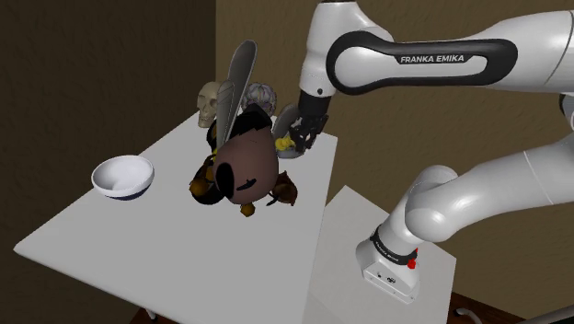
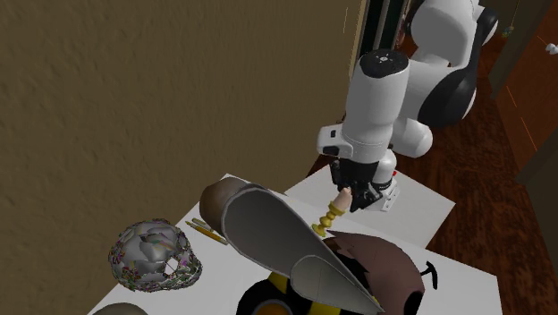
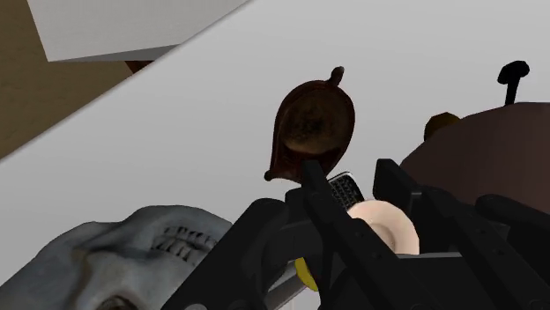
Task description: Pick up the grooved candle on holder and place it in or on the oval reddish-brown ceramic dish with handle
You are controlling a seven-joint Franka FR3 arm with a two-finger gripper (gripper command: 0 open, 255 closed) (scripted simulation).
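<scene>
**Cream candle pinched in the black gripper**

Black fingers (image 3: 328, 204) press in on both sides of the candle (image 2: 333, 213), so the gripper (image 2: 345, 197) is pinching it near its pale, rounded top. The ribbed yellow holder hangs below the fingers, slanting toward the lower left of the second exterior view. I cannot tell whether its foot touches the table (image 1: 110, 241).

In the shoulder view the hand sits just right of centre, at the far edge of the table, with a bit of yellow showing beneath it. A large bee toy (image 1: 246, 164) with a brown body and grey wings fills the middle of that frame, just left of the hand. A white bowl (image 1: 122, 176) stands well apart at the left, and a pale skull (image 1: 212, 103) sits behind the bee.

Seen from the wrist, the reddish-brown oval dish (image 3: 313, 128) lies on the table beyond the fingers, apart from the candle, its small handle pointing away. The skull is close beside the gripper on one side, the bee's brown body on the other.

A flower-patterned mask (image 2: 154, 257) rests at the lower left of the second exterior view.
</scene>
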